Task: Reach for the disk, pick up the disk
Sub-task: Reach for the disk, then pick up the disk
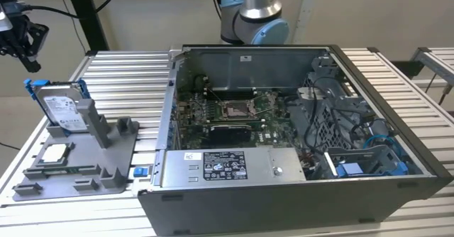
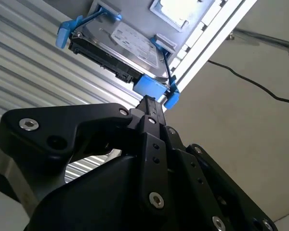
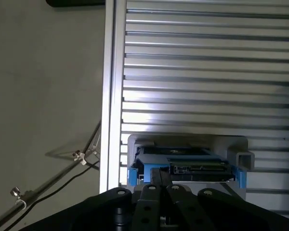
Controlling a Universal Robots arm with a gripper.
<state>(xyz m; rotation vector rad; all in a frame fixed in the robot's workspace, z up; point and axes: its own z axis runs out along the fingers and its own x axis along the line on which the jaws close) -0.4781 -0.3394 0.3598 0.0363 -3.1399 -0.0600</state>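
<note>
The disk [image 1: 60, 107] is a silver-grey hard drive with a white label in a bright blue bracket. It stands on edge in a grey holder [image 1: 106, 157] at the exterior view's left. My black gripper [image 1: 32, 64] hangs shut and empty above and left of it, well clear of its top edge. The second wrist view looks past the closed gripper [image 2: 151, 102] to the disk [image 2: 135, 45] beyond its tip. In the first wrist view the gripper [image 3: 160, 172] sits just in front of the disk's connector edge [image 3: 192, 166], with a gap between them.
An open computer case [image 1: 298, 141] with its motherboard exposed takes up the middle and right of the slatted metal table [image 1: 127, 72]. The grey holder also carries a square silver processor chip [image 1: 55, 153]. A small blue clip [image 1: 139, 171] lies beside it. The table edge [image 3: 111, 96] runs close by.
</note>
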